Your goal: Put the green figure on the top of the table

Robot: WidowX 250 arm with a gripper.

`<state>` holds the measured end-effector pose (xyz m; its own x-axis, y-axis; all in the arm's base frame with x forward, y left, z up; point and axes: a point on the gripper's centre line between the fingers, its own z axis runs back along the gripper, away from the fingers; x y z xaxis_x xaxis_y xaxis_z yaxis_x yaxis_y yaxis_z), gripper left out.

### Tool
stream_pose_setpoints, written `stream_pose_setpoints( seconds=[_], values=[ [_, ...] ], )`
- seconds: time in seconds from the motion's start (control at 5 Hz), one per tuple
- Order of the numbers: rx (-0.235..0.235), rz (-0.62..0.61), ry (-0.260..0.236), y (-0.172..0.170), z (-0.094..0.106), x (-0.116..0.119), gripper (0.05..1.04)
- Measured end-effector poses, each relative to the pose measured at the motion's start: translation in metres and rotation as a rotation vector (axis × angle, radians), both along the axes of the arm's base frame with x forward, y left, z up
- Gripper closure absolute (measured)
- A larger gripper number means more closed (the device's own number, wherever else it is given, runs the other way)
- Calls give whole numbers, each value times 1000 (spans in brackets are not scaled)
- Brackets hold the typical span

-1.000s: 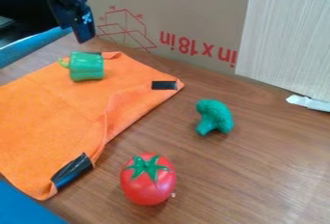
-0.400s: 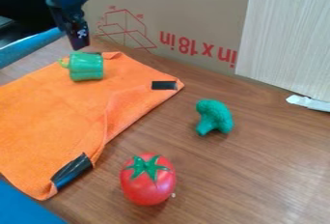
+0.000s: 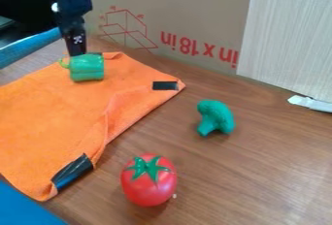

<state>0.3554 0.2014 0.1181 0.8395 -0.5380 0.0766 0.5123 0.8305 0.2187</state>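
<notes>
The gripper hangs at the upper left, its lower end in line with the far upper edge of a green bell pepper. That pepper lies on its side on the orange cloth, near the cloth's back corner. A teal-green broccoli figure rests on the bare wooden table, right of centre. Whether the gripper touches the pepper cannot be told.
A red tomato stands on the table at the lower middle. Behind rises a cardboard box wall with a pale panel. Black tape pieces lie on the cloth. Blue surfaces border the left side.
The gripper has come down toward the green pepper, ending in line with its far edge and more upright than before. The pepper, broccoli figure, tomato and cloth have stayed where they were.
</notes>
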Motion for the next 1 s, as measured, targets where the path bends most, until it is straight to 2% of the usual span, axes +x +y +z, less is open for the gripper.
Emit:
stream_pose_setpoints(
  seconds=[0.2,1.0],
  values=[
    [-2,-2,44,5,-7,4,82],
    [11,-24,68,6,-12,5,83]
  ],
)
